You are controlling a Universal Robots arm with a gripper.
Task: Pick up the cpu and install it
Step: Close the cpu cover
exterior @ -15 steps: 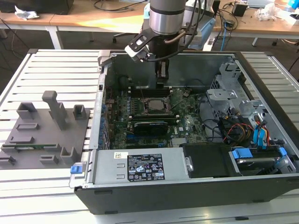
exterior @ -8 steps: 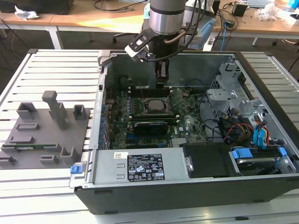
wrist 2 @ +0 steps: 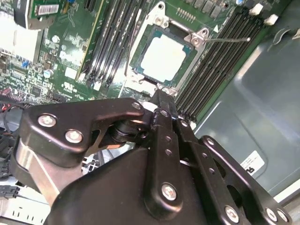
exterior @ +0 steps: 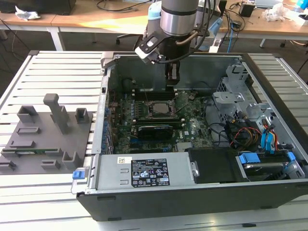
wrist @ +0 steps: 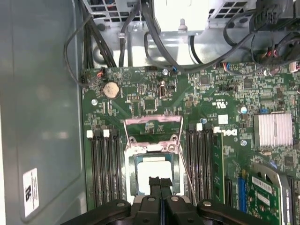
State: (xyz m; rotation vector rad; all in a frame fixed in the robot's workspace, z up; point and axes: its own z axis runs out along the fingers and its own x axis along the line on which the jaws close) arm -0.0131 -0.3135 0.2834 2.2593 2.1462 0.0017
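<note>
The cpu (wrist 2: 162, 57), a shiny silver square with a thin border, lies flat in the motherboard socket (exterior: 161, 109) inside the open computer case. The socket's metal load frame (wrist: 153, 127) is swung open and the thin lever (wrist: 186, 174) stands free beside it. My gripper (exterior: 172, 80) hangs well above the socket. In both wrist views its black fingers (wrist: 160, 182) are pressed together, with nothing between them. The fingertips (wrist 2: 159, 95) sit several centimetres above the cpu (wrist: 154, 172), and they do not touch it.
Memory slots (wrist: 104, 164) flank the socket on both sides. A graphics card (exterior: 154, 130) lies just in front of it. The power supply (exterior: 144, 172) fills the near side of the case and drive cages with cables (exterior: 250, 125) the exterior view's right. A grey fixture block (exterior: 43, 134) sits outside.
</note>
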